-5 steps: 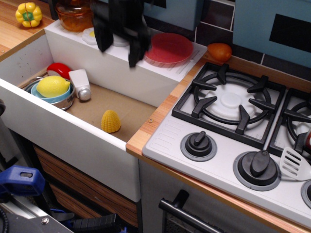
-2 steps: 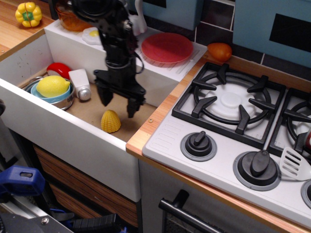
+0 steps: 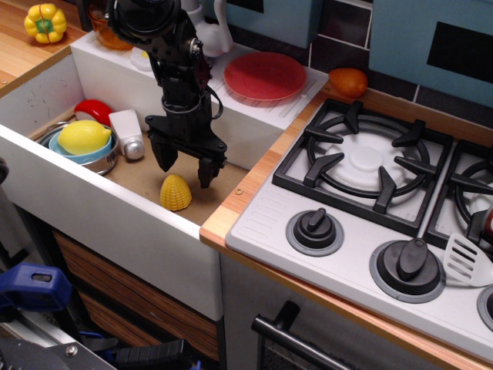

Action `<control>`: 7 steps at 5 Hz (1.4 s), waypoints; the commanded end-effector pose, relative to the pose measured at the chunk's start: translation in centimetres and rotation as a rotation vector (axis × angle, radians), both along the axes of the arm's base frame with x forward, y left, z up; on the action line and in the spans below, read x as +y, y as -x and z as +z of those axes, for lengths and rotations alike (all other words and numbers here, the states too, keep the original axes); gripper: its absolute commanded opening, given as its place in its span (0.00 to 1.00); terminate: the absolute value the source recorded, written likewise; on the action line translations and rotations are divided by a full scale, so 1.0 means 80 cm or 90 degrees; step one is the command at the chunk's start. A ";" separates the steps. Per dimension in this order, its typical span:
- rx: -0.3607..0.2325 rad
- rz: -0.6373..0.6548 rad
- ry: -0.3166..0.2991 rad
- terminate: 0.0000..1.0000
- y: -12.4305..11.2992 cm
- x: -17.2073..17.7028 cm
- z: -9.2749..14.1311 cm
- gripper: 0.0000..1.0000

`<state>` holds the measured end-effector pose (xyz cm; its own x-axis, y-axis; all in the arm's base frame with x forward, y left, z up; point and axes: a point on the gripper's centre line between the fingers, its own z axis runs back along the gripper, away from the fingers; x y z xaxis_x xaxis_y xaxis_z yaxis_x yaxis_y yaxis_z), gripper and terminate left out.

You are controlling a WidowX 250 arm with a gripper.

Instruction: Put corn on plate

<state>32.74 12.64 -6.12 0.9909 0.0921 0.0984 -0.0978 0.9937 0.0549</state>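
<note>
Your black gripper [image 3: 186,167] hangs inside the white sink [image 3: 46,92], jaws spread wide and holding nothing, just above the corn [image 3: 176,193]; that ridged yellow dome stands upright on the brown sink floor; the flat, round red plate [image 3: 265,75] rests on the ribbed ledge behind, well apart.

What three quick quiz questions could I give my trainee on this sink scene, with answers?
1. True or false: the corn lies on the red plate.
2. The gripper is: A) shut on the corn, B) open just above the corn, C) over the stove.
3. What sits in the light-blue bowl?

Key:
1. False; it stands on the sink floor.
2. B.
3. The lemon.
</note>
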 end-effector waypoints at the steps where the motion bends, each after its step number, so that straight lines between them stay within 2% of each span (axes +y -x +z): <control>1: -0.021 0.008 -0.017 0.00 0.011 0.010 0.037 1.00; 2: -0.022 0.011 -0.013 0.00 0.023 0.010 0.036 1.00; 3: -0.035 0.017 -0.017 0.00 0.031 0.011 0.027 0.00; 5: -0.050 0.025 -0.008 0.00 0.034 0.012 0.026 0.00; 6: -0.053 0.032 -0.022 0.00 0.037 0.007 0.052 0.00; 7: -0.079 0.031 -0.052 0.00 0.031 -0.004 0.107 0.00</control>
